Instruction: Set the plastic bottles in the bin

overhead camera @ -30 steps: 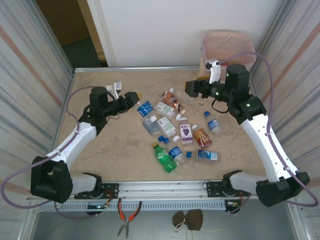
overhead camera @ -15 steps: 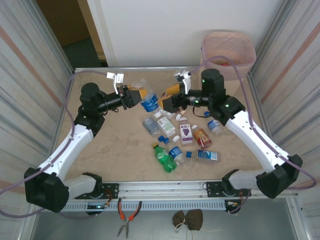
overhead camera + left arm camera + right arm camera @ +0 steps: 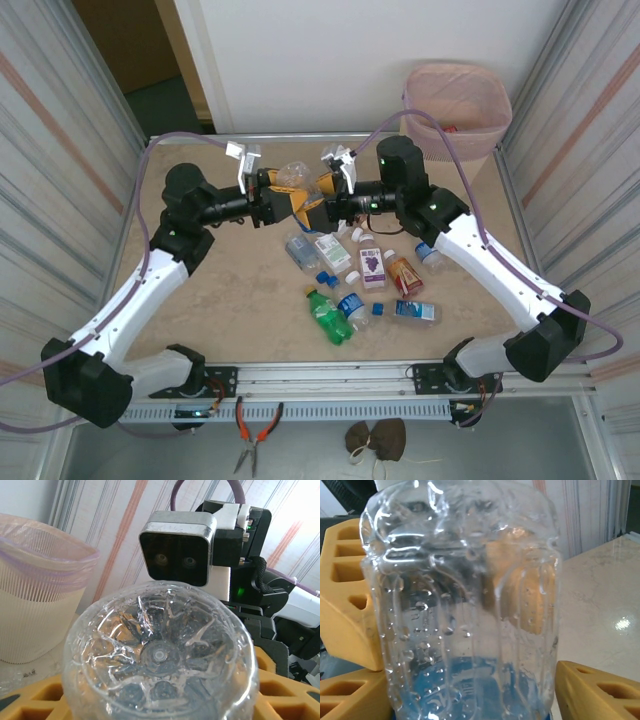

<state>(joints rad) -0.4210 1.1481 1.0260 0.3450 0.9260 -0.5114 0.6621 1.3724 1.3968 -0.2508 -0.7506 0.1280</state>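
Bottle (image 3: 465, 570) sits clamped in the left claw (image 3: 160, 707). The right claw (image 3: 470, 680) brackets it, though I cannot tell whether it grips. It should squeeze firmly before the left lets go, then carry the bottle to the far-right bin (image 3: 35, 620).

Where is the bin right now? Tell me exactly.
In the top view, the bin stands at the far right corner of the table, against the white wall and behind the right arm.

readable text: none, I can make out no word or number | bottles (image 3: 371, 262) on the table (image 3: 220, 290), from above: coloured labels too small for me to read | clear bottle (image 3: 465, 580) at my right wrist: blue label (image 3: 470, 682) blurred, illegible
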